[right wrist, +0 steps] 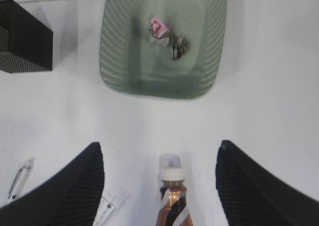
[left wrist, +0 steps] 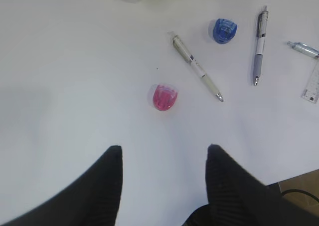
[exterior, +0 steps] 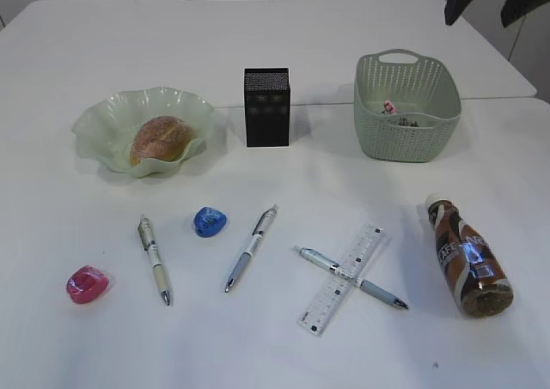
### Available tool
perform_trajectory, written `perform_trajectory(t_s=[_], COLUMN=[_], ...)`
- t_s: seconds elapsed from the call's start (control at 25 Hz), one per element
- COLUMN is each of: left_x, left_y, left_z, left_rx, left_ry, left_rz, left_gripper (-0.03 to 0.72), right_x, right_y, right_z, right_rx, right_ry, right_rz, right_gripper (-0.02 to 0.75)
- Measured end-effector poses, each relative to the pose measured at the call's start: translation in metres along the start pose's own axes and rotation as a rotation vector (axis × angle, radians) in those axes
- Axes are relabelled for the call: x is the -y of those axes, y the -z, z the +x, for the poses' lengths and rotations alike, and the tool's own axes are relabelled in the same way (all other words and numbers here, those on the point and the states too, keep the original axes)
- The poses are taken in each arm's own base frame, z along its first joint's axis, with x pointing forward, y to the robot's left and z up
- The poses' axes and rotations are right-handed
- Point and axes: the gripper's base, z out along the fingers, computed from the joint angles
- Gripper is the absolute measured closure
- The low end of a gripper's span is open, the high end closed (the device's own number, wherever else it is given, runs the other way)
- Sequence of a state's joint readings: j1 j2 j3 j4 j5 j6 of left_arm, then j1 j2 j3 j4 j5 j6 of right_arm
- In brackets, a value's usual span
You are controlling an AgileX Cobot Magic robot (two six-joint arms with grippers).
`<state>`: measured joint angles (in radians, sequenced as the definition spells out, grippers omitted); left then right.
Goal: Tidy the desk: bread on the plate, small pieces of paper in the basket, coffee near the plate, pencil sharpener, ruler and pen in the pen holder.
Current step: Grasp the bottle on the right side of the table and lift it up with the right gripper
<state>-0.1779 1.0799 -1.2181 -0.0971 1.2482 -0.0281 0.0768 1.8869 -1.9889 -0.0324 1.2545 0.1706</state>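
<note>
Now: bread (exterior: 161, 139) in plate (exterior: 94, 118) | basket (exterior: 430, 140): paper scraps (right wrist: 167, 36), perhaps | both tools open, empty

Below the left gripper's (left wrist: 162, 178) black ribbed fingers lies a pink sharpener (left wrist: 164, 97); beyond it a blue sharpener (left wrist: 225, 30). Between the right gripper's (right wrist: 159, 183) black fingers shows the coffee (right wrist: 171, 196), brown-and-white swirled with a white cap. Beyond it sits the sage-green perforated basket (right wrist: 113, 41), pink and grey paper (right wrist: 167, 36) inside, and the black mesh pen holder (right wrist: 24, 36). The bread (exterior: 161, 138) is golden-brown on the pale green plate (exterior: 103, 118).
</note>
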Motion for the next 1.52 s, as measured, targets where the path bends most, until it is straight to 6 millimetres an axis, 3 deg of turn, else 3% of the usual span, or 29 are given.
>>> perform_trajectory(t_s=[0.32,0.4,0.6,0.96,1.0,1.04,1.16,1.52], left_x=[0.0,0.001,0.003,0.004,0.004,0.004,0.005,0.006], left_y=[0.0,0.0,0.0,0.0,0.0,0.0,0.0,0.0], left_z=[0.0,0.0,0.0,0.0,0.0,0.0,0.0,0.0], left_rx=[0.0,0.0,-0.001,-0.001,-0.001,-0.001,-0.002,-0.002], left_ry=[0.001,0.002,0.01,0.016,0.016,0.017,0.019,0.024], left_rz=[0.004,0.007,0.029,0.045,0.047,0.048,0.053,0.069], left_gripper=[0.311,0.311,0.311,0.311,0.311,0.311,0.311,0.311], right_x=[0.004,0.005,0.008,0.005,0.004,0.004,0.004,0.003], right_y=[-0.009,-0.025,-0.044,-0.063,-0.081,-0.081,-0.106,-0.143], right_z=[0.042,0.064,0.087,0.092,0.094,0.094,0.098,0.1], right_rx=[-0.143,-0.239,-0.339,-0.393,-0.435,-0.435,-0.489,-0.553], right_ry=[-0.008,-0.005,0.002,-0.014,-0.028,-0.028,-0.035,-0.04], right_rz=[-0.007,-0.01,0.002,-0.017,-0.018,-0.018,-0.011,0.002], right_gripper=[0.192,0.192,0.193,0.192,0.192,0.192,0.192,0.192])
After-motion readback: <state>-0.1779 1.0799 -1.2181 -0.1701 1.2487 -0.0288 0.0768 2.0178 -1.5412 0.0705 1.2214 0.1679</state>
